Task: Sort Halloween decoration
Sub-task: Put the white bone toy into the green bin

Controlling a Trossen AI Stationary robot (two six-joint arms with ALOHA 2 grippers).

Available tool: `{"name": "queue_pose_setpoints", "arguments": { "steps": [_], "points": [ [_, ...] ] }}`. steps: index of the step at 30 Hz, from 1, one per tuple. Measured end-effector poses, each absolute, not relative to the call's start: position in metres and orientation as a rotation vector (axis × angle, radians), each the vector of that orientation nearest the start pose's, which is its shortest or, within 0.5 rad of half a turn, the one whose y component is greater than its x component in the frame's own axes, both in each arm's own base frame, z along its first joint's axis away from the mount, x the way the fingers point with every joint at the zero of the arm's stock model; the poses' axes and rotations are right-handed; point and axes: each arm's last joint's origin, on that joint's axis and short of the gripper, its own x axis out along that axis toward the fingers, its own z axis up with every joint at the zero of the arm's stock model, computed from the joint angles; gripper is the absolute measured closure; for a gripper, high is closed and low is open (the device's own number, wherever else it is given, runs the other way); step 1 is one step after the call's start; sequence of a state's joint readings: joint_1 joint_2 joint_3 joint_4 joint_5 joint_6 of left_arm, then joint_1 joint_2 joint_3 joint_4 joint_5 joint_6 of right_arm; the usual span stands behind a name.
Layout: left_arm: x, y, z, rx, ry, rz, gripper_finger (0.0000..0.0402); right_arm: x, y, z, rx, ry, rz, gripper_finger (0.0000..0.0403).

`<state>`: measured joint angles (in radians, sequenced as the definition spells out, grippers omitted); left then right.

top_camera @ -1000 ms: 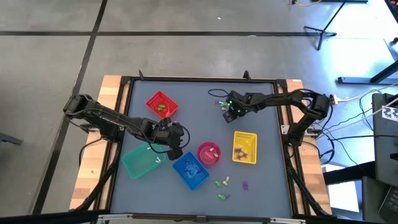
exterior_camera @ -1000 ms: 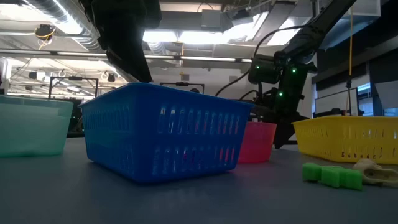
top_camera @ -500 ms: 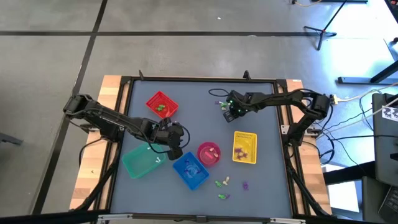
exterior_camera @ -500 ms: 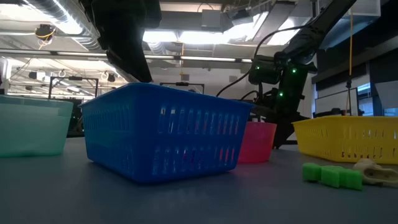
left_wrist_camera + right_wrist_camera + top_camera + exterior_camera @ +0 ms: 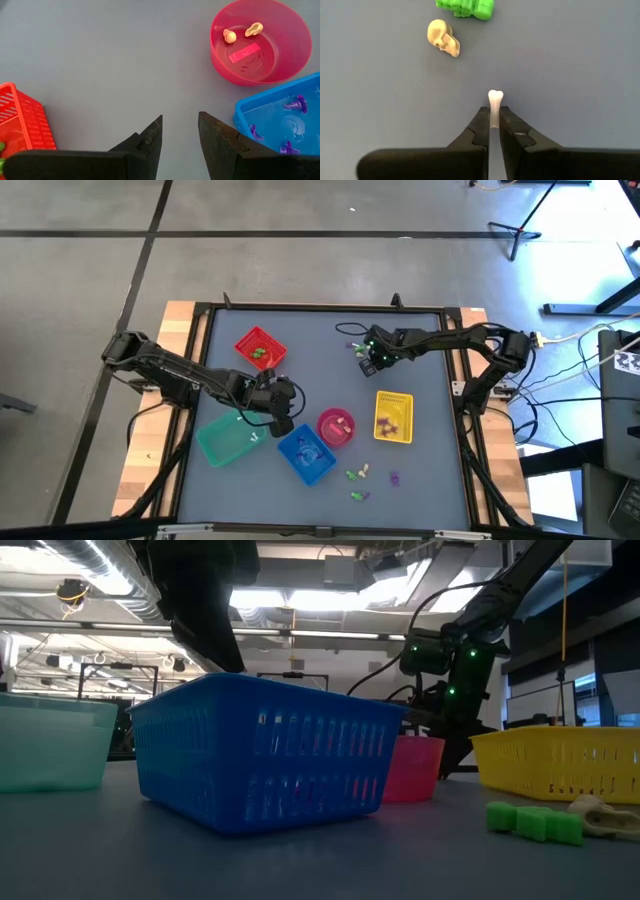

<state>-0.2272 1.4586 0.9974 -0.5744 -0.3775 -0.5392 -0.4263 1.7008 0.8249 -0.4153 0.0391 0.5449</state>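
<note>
My right gripper (image 5: 366,364) is down at the table's far right part, shut on a tiny white bone (image 5: 495,99). Close by it on the table lie a cream skull (image 5: 443,37) and a green trinket (image 5: 466,7). My left gripper (image 5: 180,119) hangs open over bare table between the teal basket (image 5: 227,440) and the blue basket (image 5: 306,454), with nothing between its fingers. The blue basket holds purple trinkets (image 5: 296,104). Two cream trinkets (image 5: 242,33) lie in the pink bowl (image 5: 295,30). My right gripper pinches the white bone's shaft (image 5: 494,118) between its two fingertips, coming steeply from above. The fingers lie along the bone, whose knobbed end (image 5: 495,94) sticks out past the tips. Whether that end rests on the table I cannot tell.
A red basket (image 5: 260,347) with green trinkets stands at the far left and a yellow basket (image 5: 393,417) at the right. Several loose trinkets (image 5: 358,475) lie near the front edge. Bare table lies between the red basket and my right gripper.
</note>
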Motion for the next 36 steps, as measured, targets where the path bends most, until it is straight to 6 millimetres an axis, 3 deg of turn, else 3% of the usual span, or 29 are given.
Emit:
{"name": "queue_pose_setpoints", "arguments": {
  "steps": [8,16,23,29,36],
  "points": [
    [0.280,-0.054,0.229,-0.186,0.914,0.394,0.0292,0.262,-0.120,0.129,0.685,1.166,-0.724,0.0380],
    [0.285,-0.055,0.233,-0.241,0.843,0.395,0.0292,0.285,-0.128,0.162,0.627,1.150,-0.605,0.0380],
    [0.290,-0.050,0.237,-0.290,0.788,0.409,0.0292,0.308,-0.130,0.193,0.612,1.053,-0.373,0.0380],
    [0.285,-0.041,0.252,-0.342,0.728,0.412,0.0292,0.329,-0.117,0.214,0.526,0.943,-0.242,0.0380],
    [0.272,-0.029,0.277,-0.543,0.601,0.458,0.0292,0.353,-0.092,0.226,0.359,0.777,-0.106,0.0379]
  ]
}}
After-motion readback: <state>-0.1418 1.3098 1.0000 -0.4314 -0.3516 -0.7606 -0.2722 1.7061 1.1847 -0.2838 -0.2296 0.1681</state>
